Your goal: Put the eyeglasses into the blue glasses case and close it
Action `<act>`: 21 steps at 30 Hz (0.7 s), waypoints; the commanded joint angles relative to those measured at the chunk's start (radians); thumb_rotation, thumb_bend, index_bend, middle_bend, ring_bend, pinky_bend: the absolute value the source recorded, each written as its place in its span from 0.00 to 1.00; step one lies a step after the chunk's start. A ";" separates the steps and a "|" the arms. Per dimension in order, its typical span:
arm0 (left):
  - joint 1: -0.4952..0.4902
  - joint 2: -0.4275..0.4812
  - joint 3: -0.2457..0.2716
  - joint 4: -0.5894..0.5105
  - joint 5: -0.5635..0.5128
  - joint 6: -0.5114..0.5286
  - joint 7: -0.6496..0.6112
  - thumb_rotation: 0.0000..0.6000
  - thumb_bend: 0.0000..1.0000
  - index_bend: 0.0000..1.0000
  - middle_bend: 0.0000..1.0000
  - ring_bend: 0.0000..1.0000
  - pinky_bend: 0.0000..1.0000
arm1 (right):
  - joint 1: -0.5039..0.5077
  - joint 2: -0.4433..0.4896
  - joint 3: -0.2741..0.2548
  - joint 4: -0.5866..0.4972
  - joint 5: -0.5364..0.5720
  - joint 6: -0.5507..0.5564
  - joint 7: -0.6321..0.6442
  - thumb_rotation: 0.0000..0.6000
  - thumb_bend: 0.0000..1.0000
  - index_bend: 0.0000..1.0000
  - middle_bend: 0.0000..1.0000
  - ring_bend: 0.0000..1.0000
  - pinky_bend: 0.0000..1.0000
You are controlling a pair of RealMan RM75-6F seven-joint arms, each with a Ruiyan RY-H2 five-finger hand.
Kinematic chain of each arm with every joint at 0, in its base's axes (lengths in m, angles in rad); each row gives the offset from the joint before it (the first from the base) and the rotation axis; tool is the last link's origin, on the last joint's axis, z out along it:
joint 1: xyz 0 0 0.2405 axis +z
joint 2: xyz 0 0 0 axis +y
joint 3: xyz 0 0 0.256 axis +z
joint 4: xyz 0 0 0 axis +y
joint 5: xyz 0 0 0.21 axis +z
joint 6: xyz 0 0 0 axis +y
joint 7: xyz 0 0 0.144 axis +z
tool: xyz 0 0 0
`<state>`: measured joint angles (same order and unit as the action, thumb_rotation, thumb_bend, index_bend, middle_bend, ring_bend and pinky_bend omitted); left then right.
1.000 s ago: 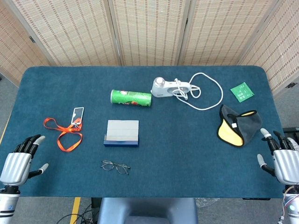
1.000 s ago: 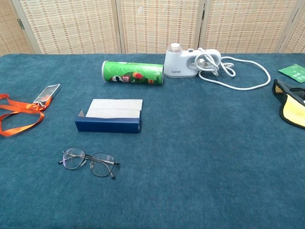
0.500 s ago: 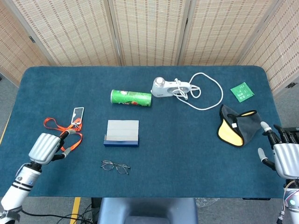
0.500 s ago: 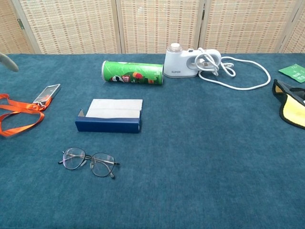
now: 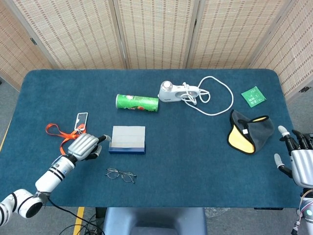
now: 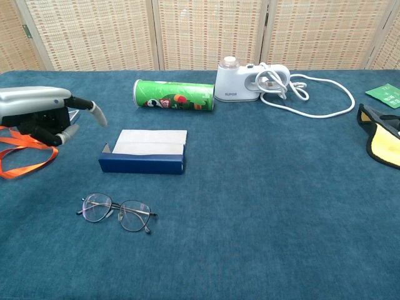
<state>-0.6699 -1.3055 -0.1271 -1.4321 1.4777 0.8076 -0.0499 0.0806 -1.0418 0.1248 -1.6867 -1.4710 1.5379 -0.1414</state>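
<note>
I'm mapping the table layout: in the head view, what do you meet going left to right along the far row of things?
Green can → white appliance → its white cord → green card.

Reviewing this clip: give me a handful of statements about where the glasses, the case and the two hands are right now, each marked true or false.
1. The thin wire-framed eyeglasses lie on the blue cloth table, in front of the case. True.
2. The left hand holds the eyeglasses. False: it holds nothing and sits left of the case, apart from the glasses.
3. The blue rectangular glasses case is open and has nothing inside it. True.
4. The right hand rests on the yellow and grey pouch. False: it is at the table's right edge, apart from the pouch.
5. The green cylindrical chip can stands upright. False: it lies on its side behind the case.
</note>
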 commanded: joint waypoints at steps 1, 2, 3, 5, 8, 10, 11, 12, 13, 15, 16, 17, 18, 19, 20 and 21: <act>-0.035 -0.045 0.006 0.048 -0.029 -0.042 0.034 1.00 0.74 0.27 1.00 1.00 1.00 | 0.000 -0.005 0.001 0.009 0.008 -0.005 0.007 1.00 0.40 0.09 0.35 0.18 0.16; -0.041 -0.054 0.008 0.055 -0.036 -0.050 0.044 1.00 0.74 0.27 1.00 1.00 1.00 | 0.000 -0.007 0.001 0.013 0.012 -0.007 0.010 1.00 0.40 0.09 0.35 0.18 0.16; -0.047 -0.061 0.010 0.060 -0.043 -0.060 0.054 1.00 0.74 0.27 1.00 1.00 1.00 | 0.000 -0.008 0.001 0.017 0.016 -0.009 0.012 1.00 0.40 0.09 0.35 0.18 0.16; -0.060 -0.073 0.017 0.068 -0.061 -0.082 0.081 1.00 0.74 0.27 1.00 1.00 1.00 | -0.001 -0.011 0.001 0.025 0.020 -0.011 0.017 1.00 0.40 0.09 0.35 0.18 0.16; -0.076 -0.074 0.026 0.056 -0.101 -0.127 0.113 1.00 0.74 0.28 1.00 1.00 1.00 | -0.002 -0.015 0.002 0.035 0.025 -0.011 0.025 1.00 0.40 0.09 0.35 0.18 0.16; -0.084 -0.070 0.033 0.039 -0.119 -0.148 0.130 1.00 0.74 0.28 1.00 1.00 1.00 | -0.002 -0.017 0.002 0.041 0.028 -0.012 0.029 1.00 0.41 0.09 0.35 0.18 0.16; -0.088 -0.067 0.039 0.027 -0.126 -0.156 0.140 1.00 0.74 0.28 1.00 1.00 1.00 | -0.002 -0.019 0.003 0.046 0.030 -0.013 0.032 1.00 0.41 0.09 0.35 0.18 0.16; -0.091 -0.065 0.041 0.016 -0.134 -0.163 0.142 1.00 0.74 0.29 1.00 1.00 1.00 | -0.002 -0.021 0.004 0.049 0.031 -0.013 0.035 1.00 0.41 0.09 0.35 0.18 0.17; -0.093 -0.062 0.042 0.000 -0.144 -0.170 0.136 1.00 0.74 0.29 1.00 1.00 1.00 | -0.003 -0.024 0.004 0.054 0.033 -0.013 0.038 1.00 0.41 0.09 0.36 0.19 0.17; -0.095 -0.060 0.043 -0.028 -0.153 -0.177 0.115 1.00 0.74 0.30 1.00 1.00 1.00 | -0.003 -0.027 0.004 0.060 0.035 -0.015 0.043 1.00 0.41 0.09 0.36 0.19 0.17; -0.098 -0.058 0.045 -0.039 -0.148 -0.178 0.110 1.00 0.74 0.30 1.00 1.00 1.00 | -0.003 -0.028 0.003 0.062 0.035 -0.016 0.046 1.00 0.41 0.09 0.36 0.19 0.17; -0.102 -0.056 0.052 -0.057 -0.134 -0.177 0.112 1.00 0.74 0.30 1.00 1.00 1.00 | -0.003 -0.029 0.002 0.065 0.035 -0.017 0.048 1.00 0.41 0.09 0.36 0.19 0.17; -0.104 -0.054 0.056 -0.065 -0.128 -0.176 0.113 1.00 0.74 0.31 1.00 1.00 1.00 | -0.003 -0.029 0.002 0.066 0.035 -0.017 0.049 1.00 0.41 0.09 0.36 0.19 0.17; -0.109 -0.053 0.062 -0.083 -0.115 -0.176 0.115 1.00 0.74 0.31 1.00 1.00 1.00 | -0.004 -0.029 0.002 0.069 0.035 -0.016 0.051 1.00 0.41 0.09 0.36 0.19 0.17; -0.111 -0.051 0.064 -0.093 -0.110 -0.175 0.115 1.00 0.74 0.31 1.00 1.00 1.00 | -0.005 -0.030 0.002 0.070 0.036 -0.015 0.053 1.00 0.41 0.09 0.36 0.19 0.17; -0.114 -0.052 0.064 -0.104 -0.103 -0.171 0.112 1.00 0.74 0.31 1.00 1.00 1.00 | -0.006 -0.030 0.003 0.072 0.036 -0.014 0.054 1.00 0.41 0.09 0.36 0.19 0.17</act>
<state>-0.7770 -1.3597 -0.0685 -1.5198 1.3620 0.6338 0.0640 0.0753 -1.0714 0.1276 -1.6149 -1.4347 1.5236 -0.0871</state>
